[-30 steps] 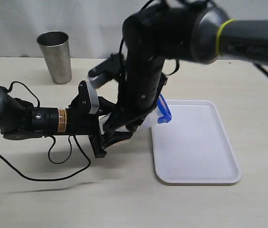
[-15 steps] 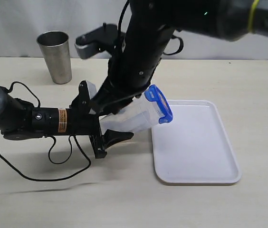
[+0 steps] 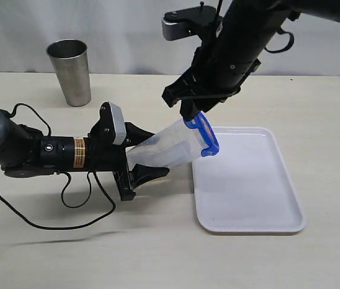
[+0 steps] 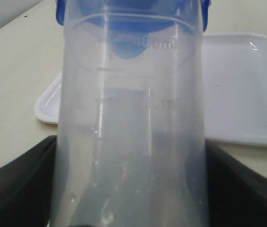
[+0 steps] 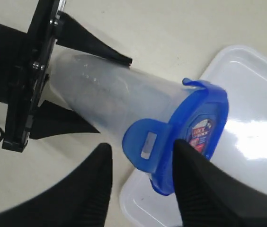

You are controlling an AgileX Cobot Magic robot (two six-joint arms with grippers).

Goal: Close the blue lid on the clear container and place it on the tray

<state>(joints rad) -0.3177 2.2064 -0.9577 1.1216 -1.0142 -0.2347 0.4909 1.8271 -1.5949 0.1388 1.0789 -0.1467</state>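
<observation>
The small round bright-blue plastic lid (image 5: 193,124), with a red-and-blue sticker on its top face, sits on the mouth of the tall transparent plastic container (image 3: 161,150). At least two of its snap flaps stand out from the wall and are not folded down; from these views I cannot tell whether the blue lid is pressed fully onto the rim. The clear container is not upright. It lies tilted, almost on its side, in the air, with its base toward the left arm and its closed mouth raised a little. In the exterior view the mouth hangs over the far-left corner of the flat white rectangular plastic tray (image 3: 248,192), and it seems not to touch the tray.

The left gripper (image 3: 149,152) is clamped on the lower part of the clear container; its black fingers (image 4: 15,189) press on both sides of the transparent wall.

The right gripper (image 5: 140,146) hangs just above the lid end with its jaws apart. In the right wrist view one flap of the blue lid lies between the two fingers, and a gap shows on each side of it.

The tray lies flat on the pale beige table (image 3: 278,265). An opaque steel cup (image 3: 69,71) stands upright far from the tray, behind the left arm, and a thin black cable (image 3: 49,226) loops on the table beside this arm.
</observation>
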